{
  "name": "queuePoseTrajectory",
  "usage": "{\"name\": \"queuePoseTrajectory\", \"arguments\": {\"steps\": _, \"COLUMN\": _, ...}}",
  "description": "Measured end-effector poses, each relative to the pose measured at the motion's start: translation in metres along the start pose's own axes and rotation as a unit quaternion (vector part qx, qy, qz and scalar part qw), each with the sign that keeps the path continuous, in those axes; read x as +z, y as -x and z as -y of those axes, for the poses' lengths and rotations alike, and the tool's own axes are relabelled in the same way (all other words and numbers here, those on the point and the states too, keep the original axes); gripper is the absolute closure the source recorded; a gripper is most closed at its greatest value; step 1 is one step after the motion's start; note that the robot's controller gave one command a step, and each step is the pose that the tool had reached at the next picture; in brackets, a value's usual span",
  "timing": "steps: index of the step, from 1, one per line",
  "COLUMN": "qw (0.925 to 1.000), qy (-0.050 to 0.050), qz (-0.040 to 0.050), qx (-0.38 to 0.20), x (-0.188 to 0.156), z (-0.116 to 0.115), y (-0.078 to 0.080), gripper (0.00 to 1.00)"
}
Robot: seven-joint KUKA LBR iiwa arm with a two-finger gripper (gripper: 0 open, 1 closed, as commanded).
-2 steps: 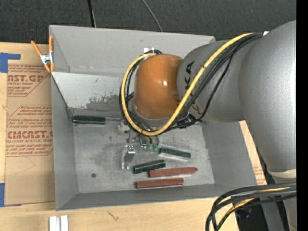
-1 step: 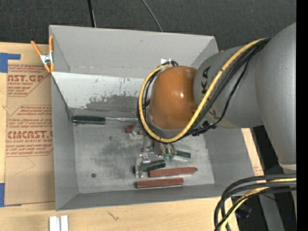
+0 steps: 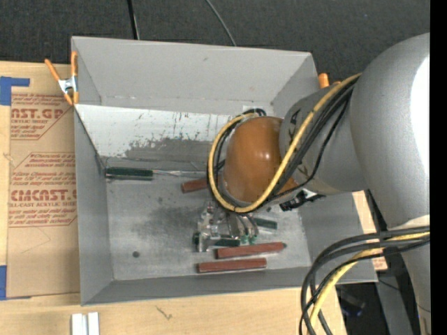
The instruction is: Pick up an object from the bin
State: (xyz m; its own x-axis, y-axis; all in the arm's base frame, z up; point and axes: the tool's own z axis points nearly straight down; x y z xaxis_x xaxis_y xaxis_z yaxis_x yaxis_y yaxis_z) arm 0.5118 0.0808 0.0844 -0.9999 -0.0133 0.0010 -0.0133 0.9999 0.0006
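Step in hand: reach/grasp stage, nothing lifted yet. The jaws are down at the floor of the bin (image 3: 188,75), front-right of centre, under the orange wrist cover (image 3: 253,160). Cannot tell whether they are released or clenched (cover and cables hide most of them). Nothing is visibly between them, so no hold is claimed.

Likely target, as a judgement: a short green piece (image 3: 229,241) lying right at the jaws, partly hidden, in the front-right part of the floor.

Next move probably calls for closing squarely on that 1 piece and lifting straight up. The grip should be confirmed before rising, since the piece looks thin and lies flat on the metal, so it could slip out.

Around it:
- 2 red-brown sticks, the nearer stick (image 3: 250,250) just beside the green piece and the front stick (image 3: 232,264) near the front wall, roughly parallel to each other.
- A second green bit (image 3: 265,223) just to the right.
- A brown stick (image 3: 194,185) behind the jaws, near.
- A dark green stick (image 3: 129,174) back-left along the wall, well apart.

In the way: the nearer stick crowds the target, so the jaws may catch it too or nudge it. The front wall is near, leaving little room on that side.
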Motion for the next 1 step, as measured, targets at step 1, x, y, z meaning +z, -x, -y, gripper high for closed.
{"name": "queuePoseTrajectory", "arguments": {"steps": 1, "qw": 1.0, "qy": 0.0, "qz": 0.0, "qx": 0.0, "x": 0.0, "z": -0.0002, "y": 0.0, "gripper": 1.0}}
